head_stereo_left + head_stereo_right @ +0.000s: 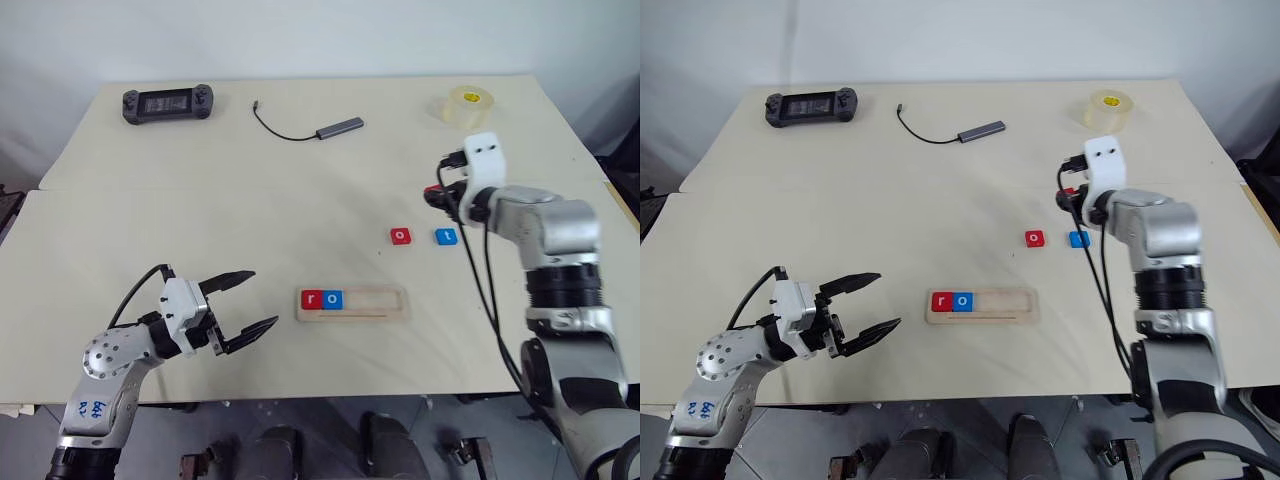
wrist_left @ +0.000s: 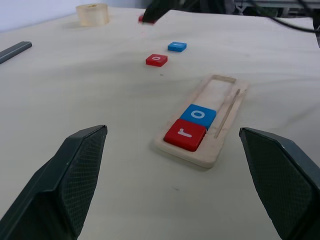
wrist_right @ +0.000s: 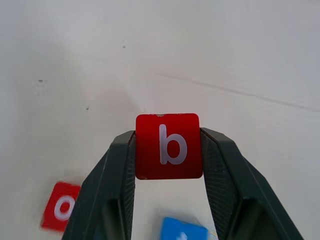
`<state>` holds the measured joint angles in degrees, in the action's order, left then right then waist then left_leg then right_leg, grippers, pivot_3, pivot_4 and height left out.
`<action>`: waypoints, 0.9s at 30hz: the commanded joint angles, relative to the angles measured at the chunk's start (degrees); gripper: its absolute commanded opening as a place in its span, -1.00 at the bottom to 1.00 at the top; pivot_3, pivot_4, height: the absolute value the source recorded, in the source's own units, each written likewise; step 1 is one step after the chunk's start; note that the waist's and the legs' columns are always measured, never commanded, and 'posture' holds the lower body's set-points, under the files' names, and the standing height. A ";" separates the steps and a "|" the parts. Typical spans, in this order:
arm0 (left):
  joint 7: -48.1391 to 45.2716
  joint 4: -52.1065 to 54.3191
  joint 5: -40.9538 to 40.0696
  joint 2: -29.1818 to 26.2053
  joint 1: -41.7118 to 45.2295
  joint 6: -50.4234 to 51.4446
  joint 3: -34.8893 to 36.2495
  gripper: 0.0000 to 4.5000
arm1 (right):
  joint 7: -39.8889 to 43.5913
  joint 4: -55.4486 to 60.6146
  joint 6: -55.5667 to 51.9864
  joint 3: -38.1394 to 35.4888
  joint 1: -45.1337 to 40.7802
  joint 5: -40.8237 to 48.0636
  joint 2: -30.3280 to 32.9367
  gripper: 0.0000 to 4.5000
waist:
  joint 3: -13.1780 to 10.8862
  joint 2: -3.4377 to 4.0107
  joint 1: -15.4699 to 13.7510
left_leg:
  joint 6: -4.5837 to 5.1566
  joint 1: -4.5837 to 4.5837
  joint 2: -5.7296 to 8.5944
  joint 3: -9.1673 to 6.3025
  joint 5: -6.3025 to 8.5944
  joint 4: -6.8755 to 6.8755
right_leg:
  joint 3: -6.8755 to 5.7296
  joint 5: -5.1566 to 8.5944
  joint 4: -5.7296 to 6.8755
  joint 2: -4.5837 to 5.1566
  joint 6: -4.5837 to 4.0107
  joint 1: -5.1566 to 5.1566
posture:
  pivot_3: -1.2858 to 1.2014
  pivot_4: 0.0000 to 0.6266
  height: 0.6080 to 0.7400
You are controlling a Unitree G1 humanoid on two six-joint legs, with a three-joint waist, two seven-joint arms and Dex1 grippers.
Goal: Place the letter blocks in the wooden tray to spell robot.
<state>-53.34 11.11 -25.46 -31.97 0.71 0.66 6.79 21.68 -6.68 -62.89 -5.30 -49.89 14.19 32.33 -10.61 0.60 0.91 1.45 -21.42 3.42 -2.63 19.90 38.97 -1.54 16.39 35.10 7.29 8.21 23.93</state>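
Table [image 1: 200,200]: right hand [image 3: 168,145] clamps red b block [image 3: 168,146].

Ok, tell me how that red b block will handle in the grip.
The red b block looks stiff: its edges stay straight between the right end effector fingers. It is probably light, being small and thin. The fingers pinch only its narrow sides, so it may slip or twist. Flat and square, it should not roll.

A pale beige table [image 1: 300,180] stands before a plain white wall [image 1: 300,35].
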 commanded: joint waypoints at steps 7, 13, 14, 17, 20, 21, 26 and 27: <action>-7.93 -3.49 -1.28 -0.08 5.70 -1.55 -3.14 1.00 | -5.43 37.70 -23.79 -10.59 23.73 3.99 -7.10 -0.35 | 0.00 0.00 -0.94 | 0.00 -0.04 0.00 0.04 0.00 0.03 | 0.08 0.00 0.00 0.02 0.00 0.02 | 0.03 -0.52 1.00; -11.19 -2.30 -2.41 -0.63 5.90 -0.37 -3.91 1.00 | -9.23 46.92 -28.07 -11.12 30.33 3.20 -15.25 -0.02 | 0.01 0.01 -0.69 | -0.01 0.03 0.01 0.14 0.00 0.03 | 0.22 0.00 0.13 -0.04 0.01 0.07 | 0.03 -0.52 1.00; -11.31 -2.01 -2.63 -0.77 5.82 0.10 -3.87 1.00 | -9.37 47.72 -28.68 -10.70 30.87 3.30 -15.44 0.13 | 0.01 0.01 -0.74 | -0.02 0.04 0.00 0.13 -0.01 0.03 | 0.21 0.00 0.14 -0.06 0.01 0.07 | 0.03 -0.52 1.00; -11.68 -0.48 -3.38 -1.29 4.94 1.27 -3.64 1.00 | -9.16 50.22 -29.58 -10.07 32.74 4.26 -15.36 0.56 | 0.01 0.01 -0.82 | -0.02 0.04 0.02 0.12 -0.01 0.04 | 0.23 0.00 0.16 -0.05 0.01 0.07 | 0.03 -0.52 1.00; -11.52 0.90 -3.75 -1.42 4.22 2.13 -3.72 1.00 | -4.97 52.57 -29.21 -10.11 34.00 7.12 -11.06 0.99 | 0.01 0.00 -0.88 | -0.01 0.04 0.05 0.10 -0.01 0.04 | 0.24 0.00 0.16 -0.03 0.01 0.06 | 0.03 -0.52 1.00; -11.58 1.28 -3.88 -1.49 3.82 2.21 -3.56 1.00 | -2.92 53.43 -28.71 -10.34 34.46 8.35 -8.90 0.99 | 0.01 0.00 -0.89 | 0.00 0.04 0.06 0.09 -0.01 0.03 | 0.23 0.00 0.15 -0.02 0.01 0.06 | 0.03 -0.52 1.00; -12.94 1.11 -4.16 -2.09 2.91 2.16 -3.06 1.00 | 14.29 52.15 -9.40 -11.55 41.63 11.68 9.76 0.99 | 0.02 -0.02 -0.93 | 0.07 0.07 0.07 0.11 0.01 0.00 | 0.20 -0.01 -0.11 -0.03 0.02 -0.04 | 0.03 -0.52 1.00; -13.23 0.44 -4.06 -2.16 3.36 2.04 -3.11 1.00 | 20.89 49.38 1.22 -11.51 44.40 9.80 14.15 0.99 | 0.01 -0.02 -0.95 | 0.07 0.08 0.03 0.11 0.02 0.00 | 0.17 -0.01 -0.14 -0.08 0.03 -0.09 | 0.03 -0.52 1.00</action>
<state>-65.74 10.52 -28.15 -33.65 3.86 3.22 2.86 33.58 44.12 -75.67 -16.16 -7.61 25.10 42.77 -10.60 0.59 -0.04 1.53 -21.31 3.45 -2.51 19.91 38.91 -1.36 16.39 34.95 7.21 8.24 23.82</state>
